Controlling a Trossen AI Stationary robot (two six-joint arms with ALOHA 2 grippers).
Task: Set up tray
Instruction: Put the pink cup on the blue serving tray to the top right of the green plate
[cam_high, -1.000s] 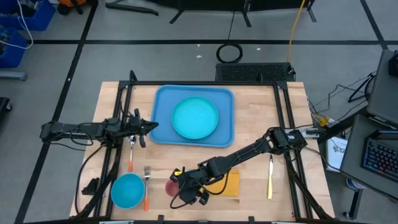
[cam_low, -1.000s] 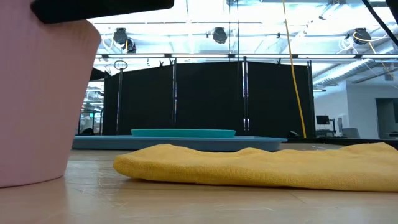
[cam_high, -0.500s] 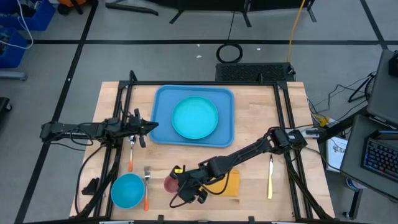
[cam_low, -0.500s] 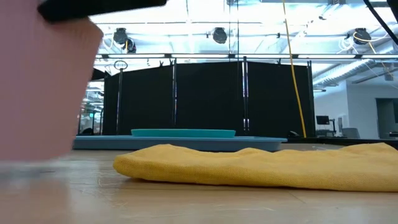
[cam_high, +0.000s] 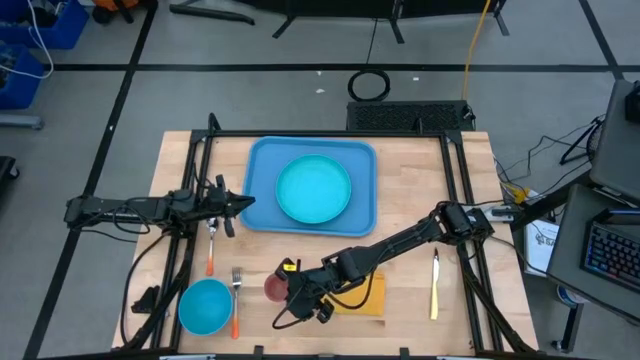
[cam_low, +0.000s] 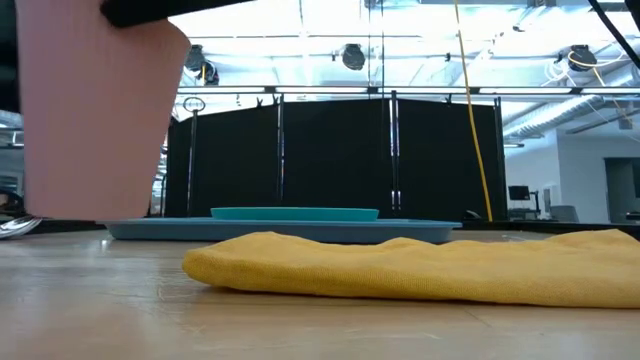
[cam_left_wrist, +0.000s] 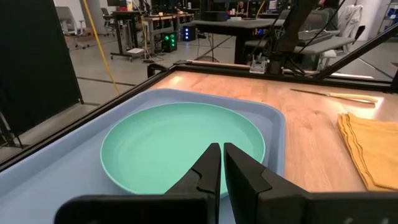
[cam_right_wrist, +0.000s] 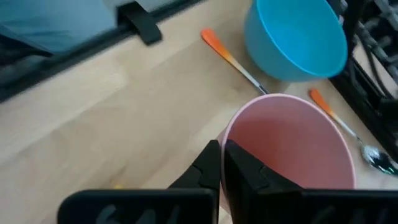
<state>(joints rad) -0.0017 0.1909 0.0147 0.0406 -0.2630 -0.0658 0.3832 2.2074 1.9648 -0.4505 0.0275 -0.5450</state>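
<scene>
Right gripper (cam_high: 283, 290) is clenching the pink cup (cam_low: 95, 110) by its rim, holding it clear of the tabletop — the yellow napkin (cam_low: 420, 265) is lying just beside it. Farther back, the tray (cam_high: 262, 190) is sitting mid-table carrying the teal plate (cam_high: 313, 190) — left gripper (cam_high: 245, 202), fingers pinched together, is waiting at its edge.

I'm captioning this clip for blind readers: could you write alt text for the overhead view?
The right gripper holds a pink plastic cup near the table's front, beside a folded orange-yellow cloth napkin. Behind them, a round teal plate sits on the light-blue rectangular plastic tray, with the left gripper at the tray's left edge.
</scene>
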